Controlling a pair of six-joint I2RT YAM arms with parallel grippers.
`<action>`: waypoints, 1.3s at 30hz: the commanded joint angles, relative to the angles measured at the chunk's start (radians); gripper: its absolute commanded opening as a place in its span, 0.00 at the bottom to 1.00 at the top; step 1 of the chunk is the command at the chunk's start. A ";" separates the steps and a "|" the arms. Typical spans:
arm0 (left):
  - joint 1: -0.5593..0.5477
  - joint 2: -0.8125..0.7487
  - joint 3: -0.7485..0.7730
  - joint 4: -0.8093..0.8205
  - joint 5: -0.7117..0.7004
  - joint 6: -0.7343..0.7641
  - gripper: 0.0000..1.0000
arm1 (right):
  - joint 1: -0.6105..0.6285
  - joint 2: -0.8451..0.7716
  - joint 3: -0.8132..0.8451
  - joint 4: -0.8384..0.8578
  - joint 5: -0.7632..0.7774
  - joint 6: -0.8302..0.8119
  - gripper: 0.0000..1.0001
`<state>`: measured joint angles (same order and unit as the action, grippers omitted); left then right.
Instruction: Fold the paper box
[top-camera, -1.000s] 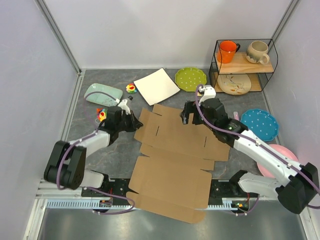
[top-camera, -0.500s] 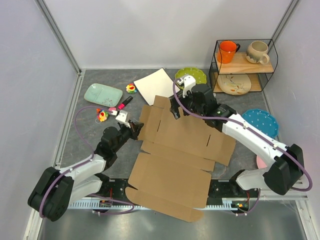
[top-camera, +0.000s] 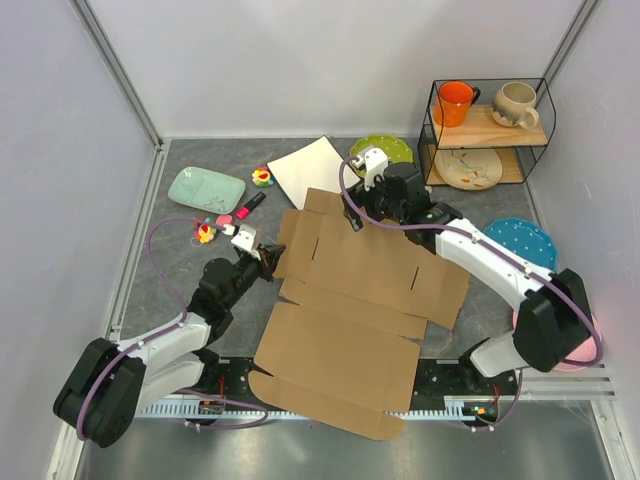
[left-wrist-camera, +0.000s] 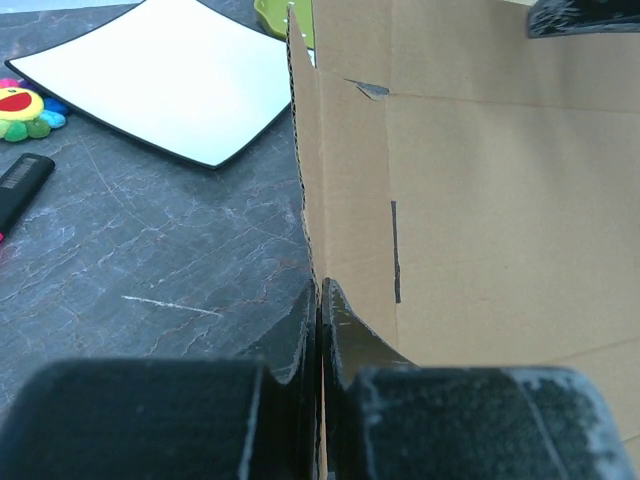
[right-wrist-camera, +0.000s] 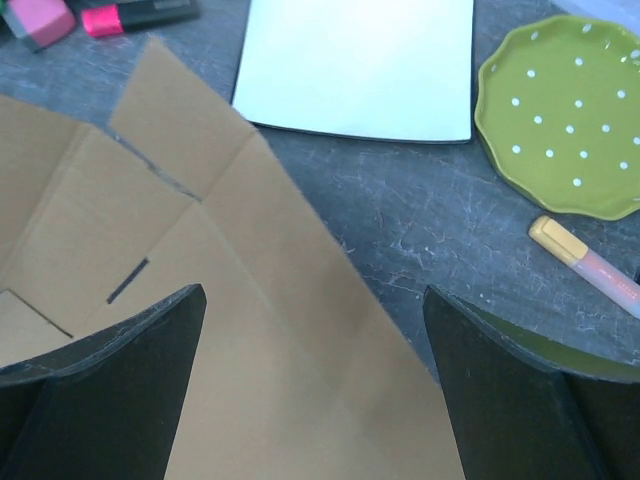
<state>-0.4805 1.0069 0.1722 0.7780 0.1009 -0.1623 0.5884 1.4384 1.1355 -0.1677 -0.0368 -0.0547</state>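
Over the last second the left arm had risen a little and the right arm had reached forward to the far edge of the paper box (top-camera: 350, 290). The box lay unfolded in the middle of the table, its near end over the arm bases.

The left gripper (left-wrist-camera: 320, 300) was clamped shut on the edge of the box's left side flap (left-wrist-camera: 340, 180), holding it upright. The right gripper (right-wrist-camera: 310, 300) hung with its jaws wide apart over the far flap and held nothing.

The pinch sat on a thin edge of cardboard, so a hard pull might have slipped it free, or creased the flap off its score line. Nothing pinned the sheet down, so a push from the right gripper could have slid the whole box into the white square plate (top-camera: 313, 172) or the green dotted plate (top-camera: 381, 156) just beyond it.

The wire shelf (top-camera: 432, 120) carried an orange mug (top-camera: 455, 102) and a beige mug (top-camera: 516, 103) on its upper board, and a patterned plate (top-camera: 468, 168) below. Whether the mugs held anything could not be told.
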 joint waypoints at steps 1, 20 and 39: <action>-0.010 -0.027 -0.011 0.061 -0.049 0.060 0.02 | -0.099 0.050 0.011 0.121 -0.092 0.019 0.98; -0.029 -0.028 -0.007 0.038 -0.086 0.072 0.02 | -0.257 0.122 -0.097 0.301 -0.494 0.197 0.95; -0.046 -0.042 0.001 0.018 -0.083 0.038 0.02 | -0.138 0.174 -0.094 0.172 -0.336 0.079 0.53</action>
<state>-0.5179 0.9787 0.1593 0.7368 0.0265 -0.1356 0.4122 1.6005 1.0252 0.0380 -0.4206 0.0711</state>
